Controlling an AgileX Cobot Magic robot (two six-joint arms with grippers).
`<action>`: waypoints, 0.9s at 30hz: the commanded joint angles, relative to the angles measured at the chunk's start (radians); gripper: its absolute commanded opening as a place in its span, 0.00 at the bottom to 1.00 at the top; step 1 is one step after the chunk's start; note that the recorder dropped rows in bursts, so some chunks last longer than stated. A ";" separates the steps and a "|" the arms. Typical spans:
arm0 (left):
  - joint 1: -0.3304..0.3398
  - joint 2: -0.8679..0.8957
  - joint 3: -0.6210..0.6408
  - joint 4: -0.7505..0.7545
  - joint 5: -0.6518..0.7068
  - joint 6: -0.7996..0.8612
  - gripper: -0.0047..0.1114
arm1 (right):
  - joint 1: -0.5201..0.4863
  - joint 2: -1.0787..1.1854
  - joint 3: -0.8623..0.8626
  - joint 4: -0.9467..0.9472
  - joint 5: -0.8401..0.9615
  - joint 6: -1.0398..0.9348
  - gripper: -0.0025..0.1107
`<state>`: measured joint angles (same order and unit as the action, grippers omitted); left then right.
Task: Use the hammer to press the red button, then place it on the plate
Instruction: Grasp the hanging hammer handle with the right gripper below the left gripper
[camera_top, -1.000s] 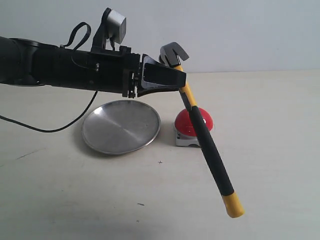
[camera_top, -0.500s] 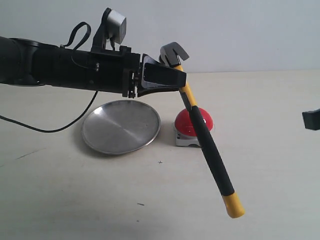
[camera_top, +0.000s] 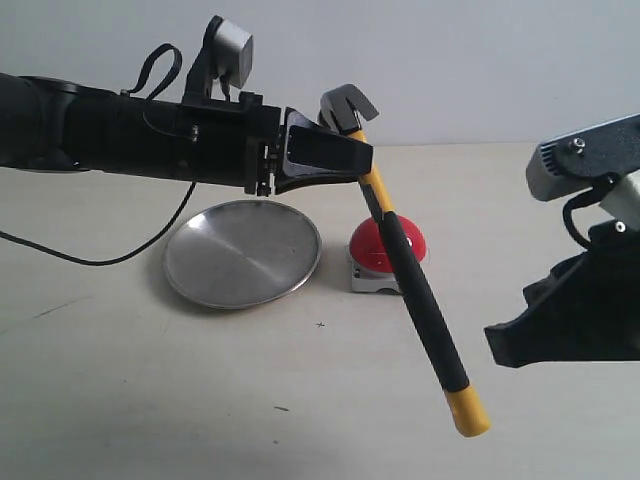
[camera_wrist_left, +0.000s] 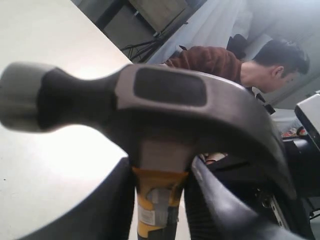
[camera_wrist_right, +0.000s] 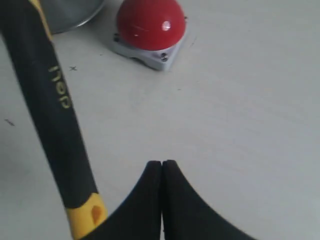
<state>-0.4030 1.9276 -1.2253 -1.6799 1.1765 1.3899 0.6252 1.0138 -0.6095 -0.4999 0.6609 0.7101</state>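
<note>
The left end effector (camera_top: 362, 160) grips the hammer (camera_top: 415, 290) just under its head, its two fingers (camera_wrist_left: 107, 210) clamped on the yellow neck. The hammer hangs in the air with the head up and far. Its handle slants down to the near right and ends in a yellow tip above the surface (camera_top: 200, 400). In the exterior view the handle crosses in front of the button (camera_top: 368, 245) and hides a strip of it. The right wrist view shows a gap between the two. The plate (camera_top: 240, 250) lies on the surface just left of the button, bare, partly under the left arm, which is cut off at the left edge. A cable (camera_top: 100, 255) runs from behind the arm to that edge.

The right end effector (camera_wrist_right: 161, 165) is low at the right, near the handle's lower end, its fingers pressed together on nothing. Its arm is cut off by the right edge. In its own view only a sliver of the plate shows, and the yellow lettering on the handle is hard to read.

In the left wrist view the head fills the picture, its striking face blurred. Behind it sits a person (camera_wrist_left: 250, 65), partly hidden
</note>
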 joint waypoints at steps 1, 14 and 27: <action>0.002 -0.009 -0.006 -0.065 0.045 -0.008 0.04 | 0.009 -0.002 -0.007 0.076 -0.027 -0.019 0.02; 0.002 -0.009 -0.006 -0.065 0.045 -0.018 0.04 | 0.009 0.268 -0.007 0.342 -0.318 -0.314 0.55; 0.002 -0.009 -0.006 -0.065 0.045 -0.027 0.04 | 0.009 0.396 -0.007 0.093 -0.372 -0.046 0.48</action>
<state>-0.4030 1.9276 -1.2253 -1.6799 1.1765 1.3712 0.6302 1.4082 -0.6095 -0.3446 0.2776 0.6135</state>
